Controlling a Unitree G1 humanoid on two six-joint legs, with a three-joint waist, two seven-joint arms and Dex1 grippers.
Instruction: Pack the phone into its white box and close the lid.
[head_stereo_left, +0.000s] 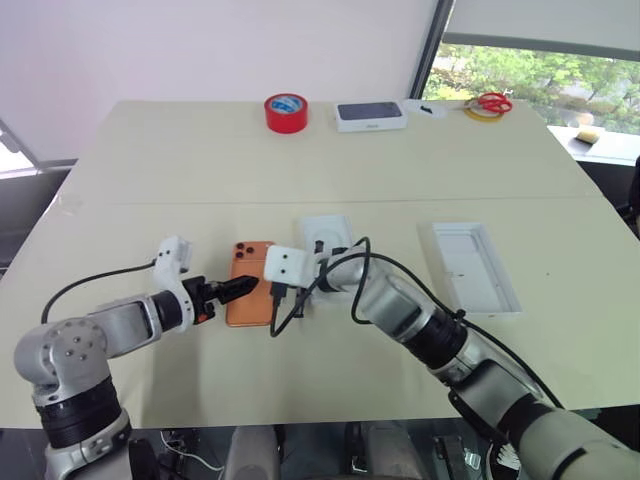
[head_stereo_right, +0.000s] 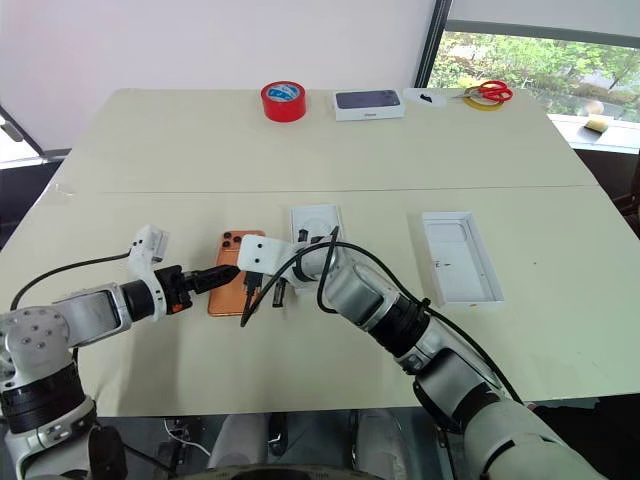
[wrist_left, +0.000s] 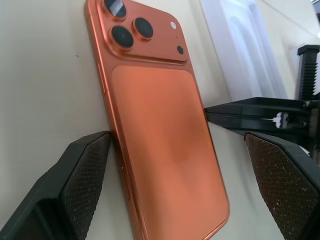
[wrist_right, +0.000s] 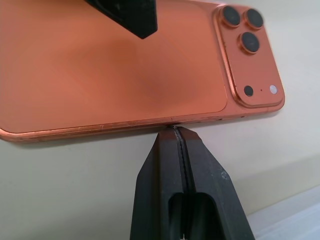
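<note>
The phone (head_stereo_left: 250, 283) lies flat on the table (head_stereo_left: 150, 180), back up, lenses at its far end, just left of the white box (head_stereo_left: 325, 235) with its moulded recess. The lid (head_stereo_left: 473, 266) rests well off to the right, open side up. The white box itself is partly hidden behind the right arm.

The left gripper (head_stereo_left: 240, 288) has its fingers (wrist_left: 75, 180) spread wide, one on each side of the phone's near end, straddling its long edges without clamping. The right gripper (wrist_right: 177, 131) has its jaws pressed together on nothing, with the tip set against the phone's long right edge, as the right wrist view shows.

Judging by its look, the phone is stiff, thin and fairly dense, with a smooth matte back and rounded metal edges that could slip under hard pads. It lies flush on the table, so there is little to get under. The long edges near the middle look like the best hold, clear of the lens bump and the side buttons. Glass lenses and the face underneath are the fragile parts, so sliding or dropping it should be avoided.

No brand or writing can be read on the phone. The far box (head_stereo_left: 370, 115) with a dark phone picture carries small text, too small to read.
</note>
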